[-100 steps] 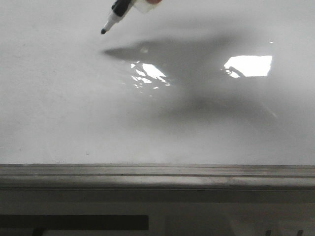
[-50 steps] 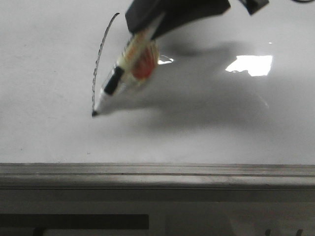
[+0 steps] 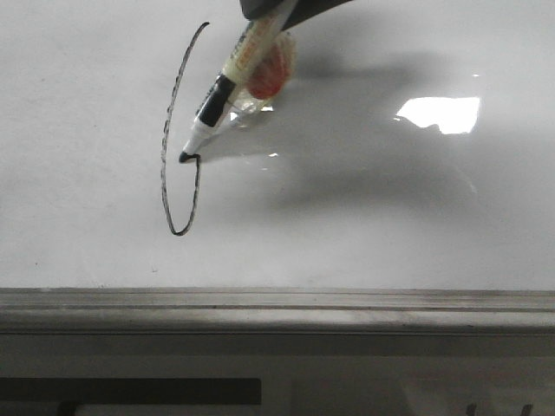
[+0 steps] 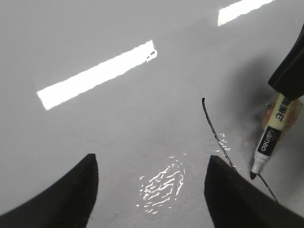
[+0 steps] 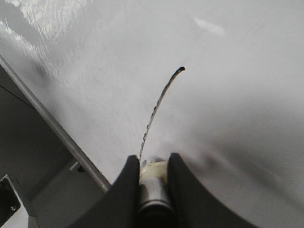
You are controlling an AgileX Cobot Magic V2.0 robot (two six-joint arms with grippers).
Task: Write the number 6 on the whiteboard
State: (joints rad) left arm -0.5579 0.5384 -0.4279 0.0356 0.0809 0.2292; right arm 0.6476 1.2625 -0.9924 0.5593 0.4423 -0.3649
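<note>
The whiteboard [image 3: 390,225] fills the front view. On it is the number 6 [image 3: 177,233], a thin black figure with a long curved stem and a slim bottom loop. My right gripper [image 3: 279,9] reaches in from the top edge, shut on a black-and-white marker pen [image 3: 227,85]. The pen's tip touches the board at the top of the unclosed loop, just short of the stem. In the right wrist view the gripper [image 5: 153,159] clamps the marker [image 5: 153,176], with the stem [image 5: 156,107] ahead of it. My left gripper [image 4: 152,190] is open and empty above the board, beside the stem [image 4: 216,135] and the marker [image 4: 270,142].
A grey metal ledge [image 3: 277,303] runs along the board's lower edge. A bright rectangular glare [image 3: 438,114] lies to the right. A red-orange, clear-wrapped lump [image 3: 270,71] sits against the marker barrel. The board's edge [image 5: 52,123] shows in the right wrist view.
The marker came down from the top and drew the stem, then curved round the bottom. Its tip has now moved up and is closing the loop.
</note>
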